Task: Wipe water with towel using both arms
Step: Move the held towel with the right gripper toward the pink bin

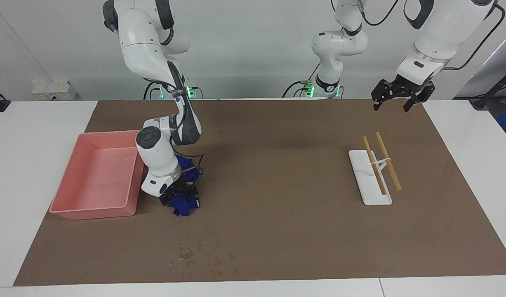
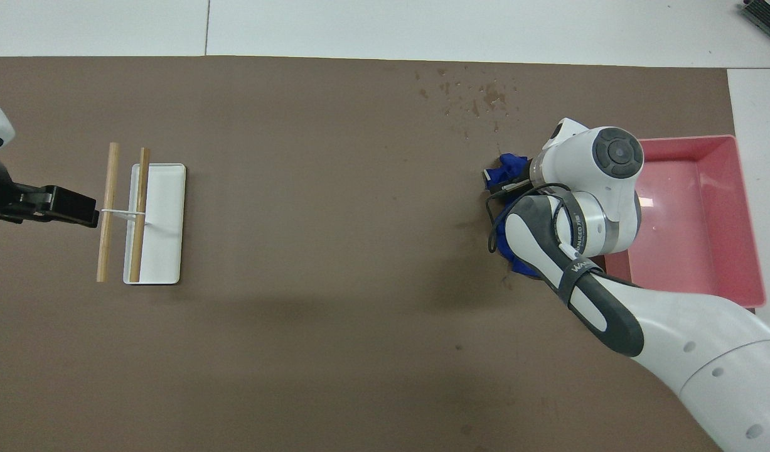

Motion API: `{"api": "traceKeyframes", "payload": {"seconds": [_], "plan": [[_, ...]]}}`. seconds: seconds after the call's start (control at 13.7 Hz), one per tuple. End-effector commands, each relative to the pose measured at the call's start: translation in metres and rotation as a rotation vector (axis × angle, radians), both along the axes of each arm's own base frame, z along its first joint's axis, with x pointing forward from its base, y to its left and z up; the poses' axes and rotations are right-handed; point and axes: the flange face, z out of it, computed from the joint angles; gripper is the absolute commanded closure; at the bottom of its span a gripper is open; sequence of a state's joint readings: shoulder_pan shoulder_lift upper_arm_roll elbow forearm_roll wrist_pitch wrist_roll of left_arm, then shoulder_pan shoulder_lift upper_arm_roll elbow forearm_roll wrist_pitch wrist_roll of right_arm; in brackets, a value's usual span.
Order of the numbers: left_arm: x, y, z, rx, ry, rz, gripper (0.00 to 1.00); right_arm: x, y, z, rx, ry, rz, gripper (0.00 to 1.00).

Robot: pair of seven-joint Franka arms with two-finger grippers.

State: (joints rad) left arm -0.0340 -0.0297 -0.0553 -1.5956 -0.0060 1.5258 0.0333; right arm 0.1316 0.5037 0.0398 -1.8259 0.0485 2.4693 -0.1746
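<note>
Gripping towel: right gripper.

Right tool lowered, wrist bent down, left tool raised, waiting, fingers spread

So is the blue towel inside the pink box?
No, the towel is bunched on the brown mat beside the pink bin, under the right gripper.

A white table is covered by a brown mat. A plain white wall is seen at 12 o'clock, with a white socket box at 10 o'clock.
</note>
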Motion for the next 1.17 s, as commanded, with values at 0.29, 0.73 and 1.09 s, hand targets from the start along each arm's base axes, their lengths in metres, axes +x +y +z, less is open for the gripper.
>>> {"api": "traceKeyframes", "payload": {"seconds": [0.29, 0.73, 1.09], "plan": [[-0.007, 0.001, 0.001, -0.012, -0.004, 0.004, 0.00, -0.006, -0.001, -0.024, -0.007, 0.053, -0.009, 1.00], [-0.007, 0.001, 0.001, -0.012, -0.004, 0.004, 0.00, -0.038, 0.000, -0.015, -0.042, 0.311, -0.095, 1.00], [-0.007, 0.001, 0.001, -0.012, -0.004, 0.004, 0.00, -0.062, 0.003, 0.036, 0.108, 0.483, -0.226, 1.00]]}}
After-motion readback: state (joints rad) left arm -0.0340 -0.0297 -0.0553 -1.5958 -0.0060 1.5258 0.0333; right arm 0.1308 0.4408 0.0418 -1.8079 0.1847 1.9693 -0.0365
